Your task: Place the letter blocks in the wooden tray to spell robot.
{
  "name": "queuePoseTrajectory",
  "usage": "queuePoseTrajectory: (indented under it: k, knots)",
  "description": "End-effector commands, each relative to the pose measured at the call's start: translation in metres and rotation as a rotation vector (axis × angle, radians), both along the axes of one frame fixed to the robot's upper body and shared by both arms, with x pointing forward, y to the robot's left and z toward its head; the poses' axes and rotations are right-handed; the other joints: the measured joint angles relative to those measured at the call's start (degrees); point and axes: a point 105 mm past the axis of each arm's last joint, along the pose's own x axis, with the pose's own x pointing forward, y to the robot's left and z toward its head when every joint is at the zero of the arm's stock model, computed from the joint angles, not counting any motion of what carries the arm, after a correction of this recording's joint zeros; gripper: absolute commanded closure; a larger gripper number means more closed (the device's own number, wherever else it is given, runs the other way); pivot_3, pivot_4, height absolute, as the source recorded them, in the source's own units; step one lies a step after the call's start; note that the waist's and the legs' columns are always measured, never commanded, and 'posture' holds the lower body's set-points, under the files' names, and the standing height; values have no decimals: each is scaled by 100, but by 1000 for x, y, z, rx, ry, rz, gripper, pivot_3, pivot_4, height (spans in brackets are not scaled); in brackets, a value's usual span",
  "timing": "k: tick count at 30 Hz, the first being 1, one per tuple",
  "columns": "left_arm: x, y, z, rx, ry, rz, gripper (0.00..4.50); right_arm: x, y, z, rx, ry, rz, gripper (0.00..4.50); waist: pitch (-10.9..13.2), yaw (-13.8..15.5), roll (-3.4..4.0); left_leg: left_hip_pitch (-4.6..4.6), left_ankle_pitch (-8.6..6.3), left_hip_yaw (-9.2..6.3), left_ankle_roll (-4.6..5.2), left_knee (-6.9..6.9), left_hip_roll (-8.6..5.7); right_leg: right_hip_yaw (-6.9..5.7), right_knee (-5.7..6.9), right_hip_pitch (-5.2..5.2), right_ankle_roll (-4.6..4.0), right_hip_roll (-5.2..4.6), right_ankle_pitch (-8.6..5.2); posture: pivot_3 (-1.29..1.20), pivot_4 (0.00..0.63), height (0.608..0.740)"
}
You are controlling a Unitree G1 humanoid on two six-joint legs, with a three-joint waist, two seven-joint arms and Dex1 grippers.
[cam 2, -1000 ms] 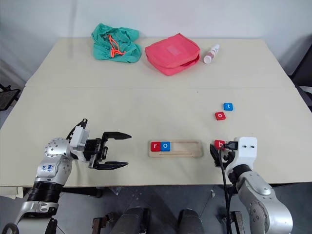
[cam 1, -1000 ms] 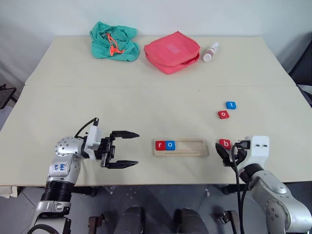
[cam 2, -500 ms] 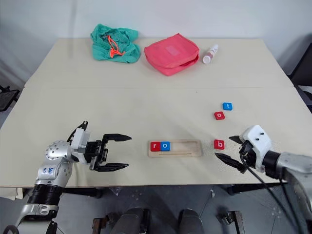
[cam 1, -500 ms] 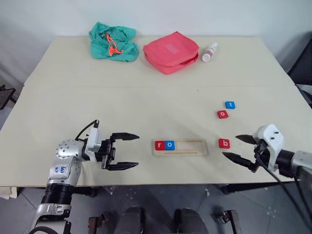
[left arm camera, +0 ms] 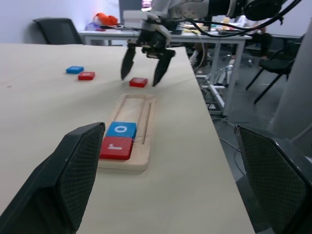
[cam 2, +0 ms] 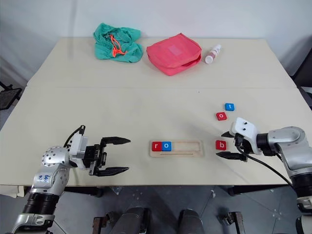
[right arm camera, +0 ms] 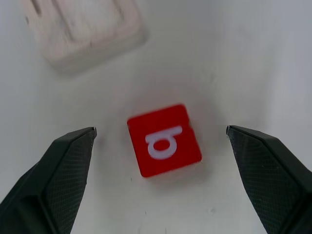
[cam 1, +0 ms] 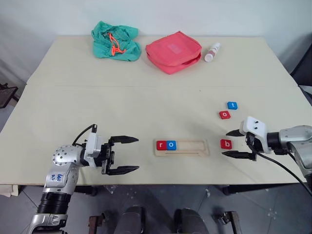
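**A:** Blocks first: how many sit in the wooden tray [cam 1: 182,147]?

**B:** Two. The red r block [cam 1: 161,145] and the blue o block [cam 1: 171,145] lie side by side at the tray's left end; the rest of the slot is bare.

**A:** And the nearest arms?

**B:** The left gripper [cam 1: 123,154] hangs well to the left of the tray, jaws wide, holding nothing. The right gripper [cam 1: 235,143] is just right of the tray, jaws spread, its fingertips [right arm camera: 68,161] standing to either side of the red b block [cam 1: 225,144], apart from it.

**A:** So b is not gripped?

**B:** No, it lies flat on the table [cam 1: 146,102], just off the tray's right end. Farther from the tray, to the right, lie the red o block [cam 1: 224,115] and the blue t block [cam 1: 232,105], close together.

**A:** What might fail?

**B:** I think the tile is thin, so closing too high could miss it or flip it. It also sits slightly askew between the fingers, so an uneven pinch may twist it. Carried crooked, it could catch the slot's rim or nudge the blue o.
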Motion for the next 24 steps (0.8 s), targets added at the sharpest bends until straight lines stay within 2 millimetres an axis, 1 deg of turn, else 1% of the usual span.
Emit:
queuePoseTrajectory:
  k: [1, 2, 3, 6, 7, 8, 10, 12, 14, 17, 19, 20, 21, 23, 24]
  knots:
    - [-3, 3, 9, -11, -39, 14, 0, 2, -1, 3, -17, -12, 9, 1253, 0, 0, 0, 0, 0, -2, 0, 1, 2, -2, 1, 0, 0, 2, 0, 0, 150, 740]
    - [-3, 3, 9, -12, -40, 16, 0, 3, -1, 5, -15, -20, 9, 1484, 0, -3, 0, 0, 0, -1, 0, 1, 2, -2, 0, 0, 0, 2, 0, 0, 150, 740]
    - [-3, 3, 9, -13, -40, 18, 0, 4, 1, 8, -6, -34, 11, 1911, 0, -3, 0, 0, 0, 0, 0, 1, 2, -1, 0, 0, 0, 2, 0, 0, 150, 740]
    - [-3, 2, 8, -17, -42, 21, 0, 7, 8, 20, 25, -78, 12, 2924, 0, -9, 0, 0, 0, 0, 0, 0, 2, -1, 0, 0, 0, 1, 0, 0, 150, 740]
    - [-3, 1, 8, -18, -43, 22, 0, 7, 9, 23, 29, -86, 13, 3037, 0, -10, 0, 0, 0, 0, 0, 0, 2, -1, 0, 0, 0, 2, 0, 0, 150, 740]
    - [-2, 1, 8, -19, -43, 21, 0, 7, 13, 29, 38, -104, 20, 3033, 0, -9, 0, 0, 0, 0, 0, 0, 2, -1, 0, 0, 0, 2, 0, 0, 150, 740]
    - [-1, 0, 8, -23, -43, 15, 0, 5, 31, 48, 86, -146, 55, 3033, 1, -10, 1, 0, 0, 0, 0, 0, 2, -1, 0, 0, 0, 1, 0, 0, 150, 740]
    - [1, -1, 8, -24, -42, 8, 0, 1, 49, 61, 114, -155, 91, 3033, 1, -9, 1, 0, 0, -1, -1, 0, 4, -1, 0, 0, 0, 3, 0, 0, 150, 740]
    - [4, -1, 8, -22, -42, 5, 0, -1, 61, 61, 71, -144, 111, 3033, 1, -9, 1, 0, 0, -2, -1, 0, 4, -1, 0, -1, 0, 4, 0, 0, 150, 740]
    - [7, -2, 8, -21, -46, 5, 0, -5, 89, 62, 52, -132, 187, 3033, 1, -5, 1, 0, 0, -3, -1, 0, 3, 0, 0, -1, 0, 4, 0, 0, 150, 740]
    - [9, -3, 8, -22, -48, 4, 0, -5, 104, 62, 75, -117, 208, 3033, 1, -13, 1, 0, 0, -5, -1, 2, 3, -1, 0, 0, 0, 3, 0, 0, 150, 740]
    - [9, -3, 8, -22, -48, 3, 0, -4, 108, 62, 83, -108, 204, 3033, 1, -11, 1, -1, 0, -5, -1, 1, 2, -1, 0, -1, 0, 3, 0, 0, 150, 740]
    - [10, -4, 8, -21, -49, 1, 0, -3, 112, 61, 92, -94, 205, 3033, 1, -6, 1, -1, 0, -6, -1, 1, 2, -1, 0, -1, 0, 3, 0, 0, 150, 740]
    - [9, -4, 8, -23, -55, 2, 0, -3, 128, 51, 87, -71, 253, 3033, 1, -11, 1, -2, 0, -8, -1, 2, 0, -1, 1, -1, 0, 2, 0, 0, 150, 740]
    - [9, -3, 9, -22, -57, 5, 0, -3, 133, 47, 77, -62, 270, 3033, 1, -14, 1, -2, 0, -8, -1, 2, 0, -1, 1, -1, 0, 2, 0, 0, 150, 740]
